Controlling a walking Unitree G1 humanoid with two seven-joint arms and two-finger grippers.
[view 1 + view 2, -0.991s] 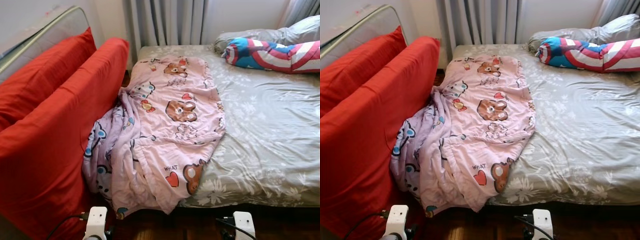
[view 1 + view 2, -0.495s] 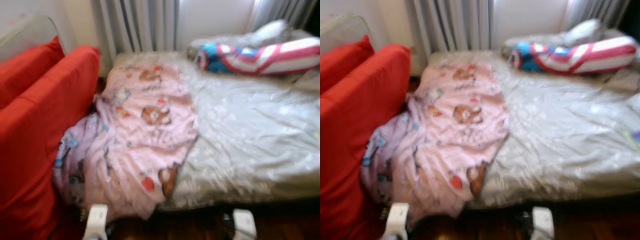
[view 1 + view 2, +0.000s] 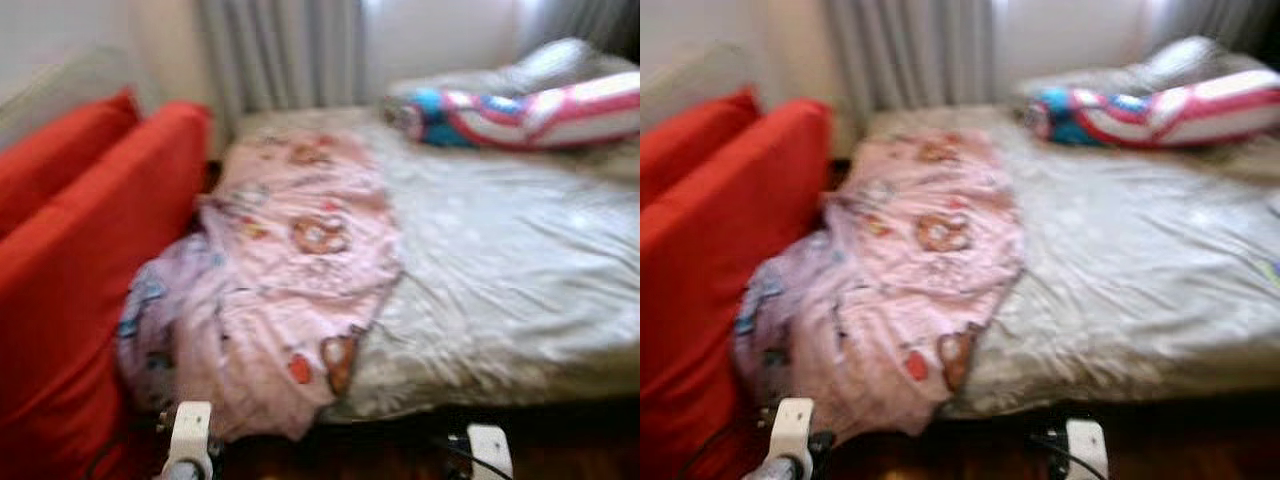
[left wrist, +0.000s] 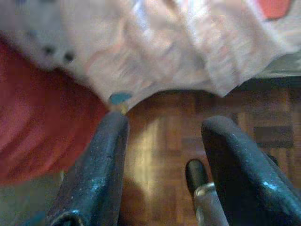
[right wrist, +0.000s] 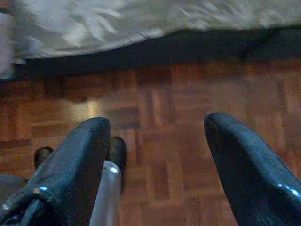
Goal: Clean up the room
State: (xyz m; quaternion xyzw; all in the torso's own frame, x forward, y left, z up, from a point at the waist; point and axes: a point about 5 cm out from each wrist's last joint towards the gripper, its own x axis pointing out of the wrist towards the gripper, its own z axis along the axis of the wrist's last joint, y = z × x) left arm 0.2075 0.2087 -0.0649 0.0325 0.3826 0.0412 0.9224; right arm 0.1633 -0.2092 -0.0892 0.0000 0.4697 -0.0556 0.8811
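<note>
A pink cartoon-print blanket [image 3: 290, 270] lies rumpled across the left part of a bed with a grey floral sheet [image 3: 500, 270] and spills over the near corner toward the floor. Its hanging edge [image 4: 155, 52] is seen in the left wrist view above the parquet. My left gripper [image 4: 162, 141] hangs open over the wood floor just below that edge. My right gripper [image 5: 155, 141] is open too, low over the parquet in front of the bed's dark underside. Both wrists [image 3: 190, 440] [image 3: 488, 448] sit at the bottom of the head view. The picture is blurred.
Two big red cushions [image 3: 90, 270] lean upright at the left, close against the blanket. A blue, red and white bolster [image 3: 530, 110] and a grey pillow [image 3: 560, 65] lie at the bed's far right. Grey curtains [image 3: 280, 55] hang behind. Parquet floor [image 5: 155, 94] runs along the bed.
The whole picture has shifted and blurred, so the camera has moved. Blanket, cushions and bolster keep their places relative to one another. Both arms still hang low.
</note>
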